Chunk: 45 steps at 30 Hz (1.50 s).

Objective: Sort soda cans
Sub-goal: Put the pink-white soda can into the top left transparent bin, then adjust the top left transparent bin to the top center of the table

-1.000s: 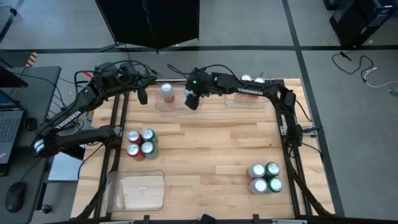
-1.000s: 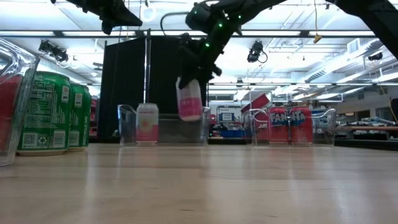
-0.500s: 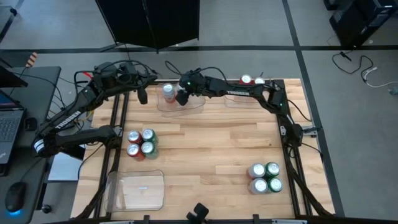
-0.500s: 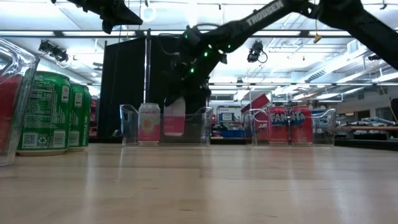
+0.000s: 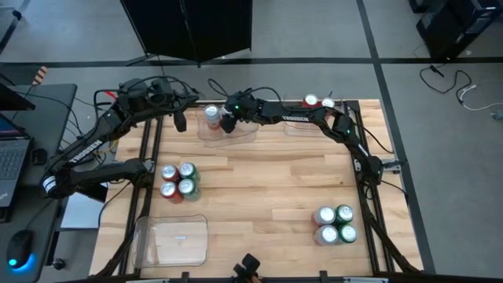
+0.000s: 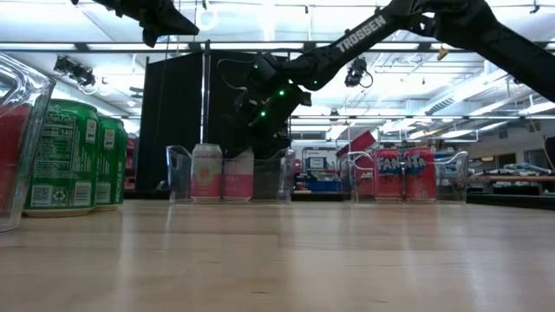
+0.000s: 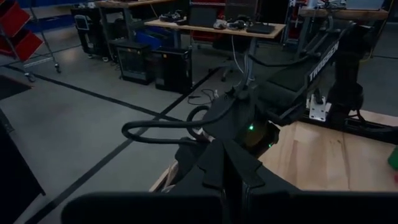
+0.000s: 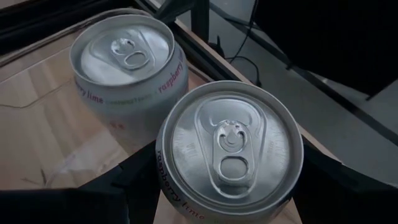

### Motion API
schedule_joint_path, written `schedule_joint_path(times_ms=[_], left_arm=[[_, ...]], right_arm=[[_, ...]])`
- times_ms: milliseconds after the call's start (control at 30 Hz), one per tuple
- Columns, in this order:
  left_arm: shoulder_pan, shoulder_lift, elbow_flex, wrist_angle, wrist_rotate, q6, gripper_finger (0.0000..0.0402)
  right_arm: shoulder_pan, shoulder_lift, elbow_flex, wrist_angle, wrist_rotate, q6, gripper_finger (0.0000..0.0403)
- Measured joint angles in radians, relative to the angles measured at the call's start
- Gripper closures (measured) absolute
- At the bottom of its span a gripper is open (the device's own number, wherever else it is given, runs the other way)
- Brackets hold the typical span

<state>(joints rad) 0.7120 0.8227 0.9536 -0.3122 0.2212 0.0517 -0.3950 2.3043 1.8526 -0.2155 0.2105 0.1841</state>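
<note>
Cans: silver-white can [image 8: 229, 151] in right gripper [image 5: 228, 123] grasp, set in far tray [image 6: 178, 165] beside its twin [image 8: 126, 62].
Next: release, lift clear.
Left gripper [image 5: 180, 122]: clenched, empty, waiting nearby.

Grey floor [image 5: 440, 118] crossed by dark tape lines — black curtain panel [image 6: 173, 121], bright ceiling strip lights [image 6: 364, 48].

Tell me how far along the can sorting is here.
Done: one silver-white can and two red cans stand in the far trays. In hand: the right end effector grips a second silver-white can, set down beside the first. Left: four cans at the table's left and four cans at its near right. The left end effector waits, shut, near the far left corner.
</note>
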Motion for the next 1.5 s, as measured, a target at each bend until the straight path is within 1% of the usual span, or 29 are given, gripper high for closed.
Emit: schedule_joint_path(times_ms=[167, 200, 333, 400, 433, 567, 700, 800, 867, 967, 1000, 1033, 1100, 1167, 1267, 1333, 1400, 1500], left_arm=[[0.000, 0.000, -0.023, 0.011, 0.000, 0.000, 0.0401], [0.000, 0.000, -0.030, 0.015, 0.000, 0.000, 0.0401], [0.000, -0.001, -0.059, 0.027, 0.000, 0.000, 0.0401], [0.000, -0.002, -0.063, 0.030, 0.000, 0.000, 0.0401], [0.000, -0.002, -0.063, 0.032, 0.000, 0.000, 0.0401], [0.000, -0.007, -0.063, 0.041, 0.000, 0.000, 0.0401], [0.000, -0.011, -0.063, 0.039, 0.000, 0.000, 0.0401], [0.000, -0.009, -0.066, 0.040, 0.025, 0.000, 0.0401], [-0.006, -0.008, -0.099, 0.083, 0.093, -0.002, 0.0401], [-0.033, -0.011, -0.199, 0.218, 0.169, -0.012, 0.0401], [-0.047, -0.018, -0.237, 0.283, 0.174, -0.022, 0.0401], [-0.060, -0.024, -0.276, 0.354, 0.175, -0.031, 0.0401], [-0.085, -0.031, -0.351, 0.479, 0.175, -0.038, 0.0401], [-0.109, -0.032, -0.417, 0.556, 0.174, -0.045, 0.0401], [-0.143, -0.033, -0.488, 0.660, 0.170, -0.056, 0.0401], [-0.167, -0.034, -0.527, 0.700, 0.153, -0.056, 0.0401], [-0.190, -0.032, -0.554, 0.715, 0.116, -0.055, 0.0401], [-0.223, -0.033, -0.581, 0.739, 0.064, -0.035, 0.0401]], right_arm=[[0.000, 0.001, 0.000, 0.009, -0.002, 0.000, 0.0127], [0.000, 0.001, 0.000, 0.008, -0.002, 0.001, 0.0119], [-0.003, -0.003, -0.001, -0.003, -0.002, 0.003, 0.0035], [-0.006, -0.016, -0.002, -0.022, -0.002, 0.000, 0.0018], [-0.009, -0.029, -0.002, -0.029, -0.002, -0.001, 0.0021], [-0.010, -0.103, -0.002, -0.069, -0.002, -0.023, 0.0065], [-0.010, -0.209, -0.002, -0.187, -0.008, -0.037, 0.0129], [-0.010, -0.262, 0.000, -0.301, -0.012, -0.054, 0.0205], [-0.015, -0.268, 0.000, -0.370, -0.014, -0.062, 0.0269], [-0.018, -0.242, -0.005, -0.426, -0.034, -0.085, 0.0369], [-0.019, -0.228, -0.005, -0.433, -0.043, -0.097, 0.0385], [-0.019, -0.214, -0.005, -0.436, -0.053, -0.106, 0.0390], [-0.019, -0.184, -0.005, -0.437, -0.082, -0.109, 0.0384], [-0.022, -0.158, -0.006, -0.446, -0.104, -0.109, 0.0384], [-0.029, -0.142, -0.006, -0.461, -0.103, -0.109, 0.0399], [-0.035, -0.145, -0.006, -0.469, -0.097, -0.109, 0.0400], [-0.039, -0.147, -0.005, -0.482, -0.068, -0.103, 0.0399], [-0.045, -0.152, -0.006, -0.546, -0.045, -0.100, 0.0402]])
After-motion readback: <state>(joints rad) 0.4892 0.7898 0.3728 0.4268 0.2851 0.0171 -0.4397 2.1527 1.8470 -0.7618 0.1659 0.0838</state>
